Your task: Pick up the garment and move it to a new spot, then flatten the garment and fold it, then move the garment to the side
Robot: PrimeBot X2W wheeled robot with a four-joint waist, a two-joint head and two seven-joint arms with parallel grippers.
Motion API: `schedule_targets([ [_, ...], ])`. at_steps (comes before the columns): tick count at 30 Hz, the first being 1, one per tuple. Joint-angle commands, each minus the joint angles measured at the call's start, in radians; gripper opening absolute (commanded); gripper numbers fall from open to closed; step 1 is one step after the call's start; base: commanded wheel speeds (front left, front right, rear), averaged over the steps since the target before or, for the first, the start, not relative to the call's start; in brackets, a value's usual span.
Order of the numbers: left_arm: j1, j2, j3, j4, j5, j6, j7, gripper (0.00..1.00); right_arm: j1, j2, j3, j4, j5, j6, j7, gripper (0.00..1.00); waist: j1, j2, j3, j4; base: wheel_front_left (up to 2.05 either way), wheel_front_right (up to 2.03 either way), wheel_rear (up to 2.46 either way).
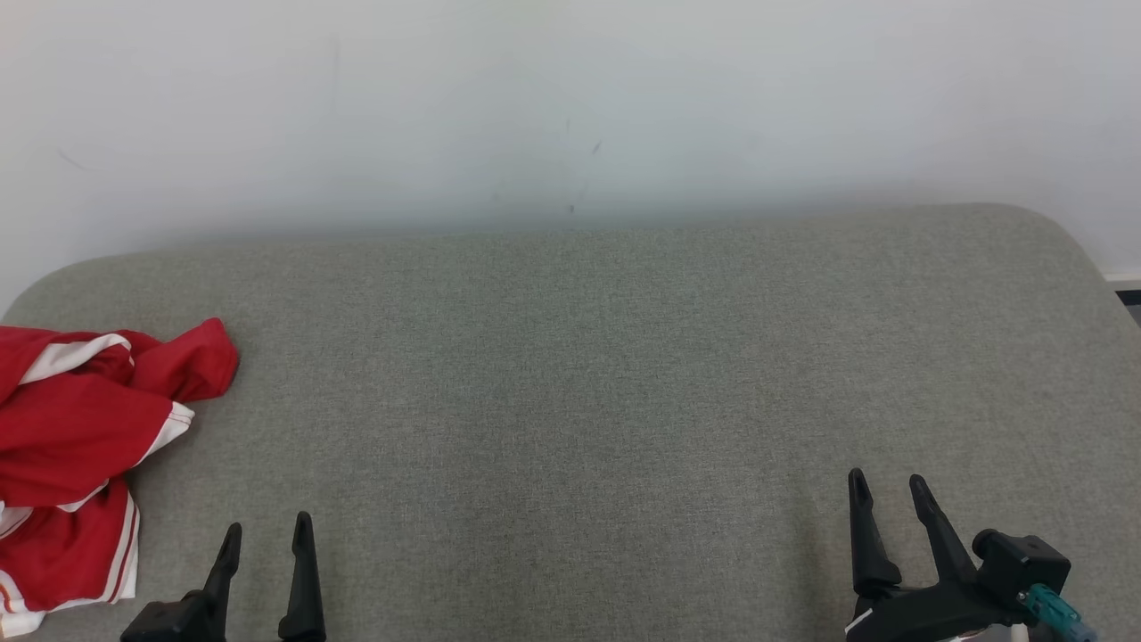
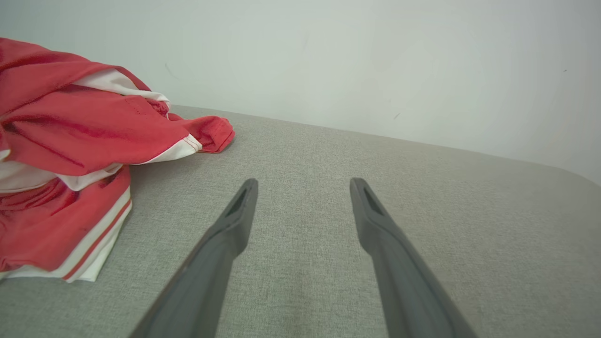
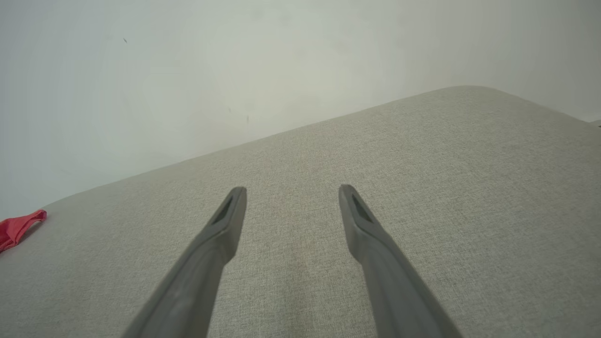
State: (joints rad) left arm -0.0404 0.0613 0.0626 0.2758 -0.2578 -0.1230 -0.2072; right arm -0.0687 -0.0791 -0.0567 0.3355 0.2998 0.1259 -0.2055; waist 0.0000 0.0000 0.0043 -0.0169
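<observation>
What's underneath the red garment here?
The red garment lies crumpled on the grey cushion. Its folds hide anything beneath them, and its left part runs out of the head view.

A broad padded surface (image 1: 588, 383) covered in grey-green woven fabric stretches across in front of me, its far corners rounded, its top flat and smooth with a fine weave showing up close. Behind its far edge rises a white wall (image 1: 570, 98), carrying a few small dark scuffs (image 1: 595, 147) near the middle and a thin faint scratch (image 1: 71, 160) toward the left. Past the rounded right corner a pale strip (image 1: 1125, 283) runs along the foot of the wall, with a dark sliver (image 1: 1130, 303) below it, too small to make out.
</observation>
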Motion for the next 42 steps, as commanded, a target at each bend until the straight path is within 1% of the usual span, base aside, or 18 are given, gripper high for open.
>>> schedule_targets([
  [1, 0.008, 0.002, 0.003, 0.000, 0.025, 0.003, -0.008, 1.00, -0.003, -0.004, 0.000, 0.000, -0.025, 0.007, -0.010, 1.00, 0.0000, 0.0000, 0.000, 0.000, 0.00, 0.00, 0.00],
  [24, 0.016, -0.007, 0.023, -0.007, 0.202, 0.000, -0.053, 1.00, -0.005, 0.008, -0.021, 0.021, -0.198, 0.006, -0.054, 1.00, 0.0000, 0.0000, 0.008, 0.000, 0.00, 0.00, 0.00],
  [31, 0.019, -0.009, 0.027, -0.008, 0.228, 0.002, -0.059, 1.00, 0.000, 0.007, -0.026, 0.021, -0.223, 0.007, -0.061, 1.00, 0.0000, 0.0000, 0.011, 0.010, 0.00, 0.00, 0.00],
  [33, 0.020, -0.009, 0.030, -0.005, 0.228, 0.008, -0.059, 1.00, 0.003, 0.006, -0.020, 0.018, -0.221, 0.006, -0.059, 1.00, 0.0000, 0.0000, 0.013, 0.021, 0.00, 0.00, 0.00],
  [36, 0.013, -0.010, 0.030, 0.003, 0.221, 0.014, -0.059, 1.00, 0.009, 0.000, -0.015, 0.015, -0.218, 0.006, -0.059, 1.00, 0.0000, 0.0000, 0.018, 0.056, 0.00, 0.00, 0.00],
  [42, 0.014, -0.010, 0.048, 0.016, 0.211, 0.027, -0.059, 1.00, 0.007, 0.005, 0.022, 0.024, -0.196, 0.006, -0.059, 1.00, 0.0000, 0.0000, 0.035, 0.168, 0.00, 0.00, 0.00],
])
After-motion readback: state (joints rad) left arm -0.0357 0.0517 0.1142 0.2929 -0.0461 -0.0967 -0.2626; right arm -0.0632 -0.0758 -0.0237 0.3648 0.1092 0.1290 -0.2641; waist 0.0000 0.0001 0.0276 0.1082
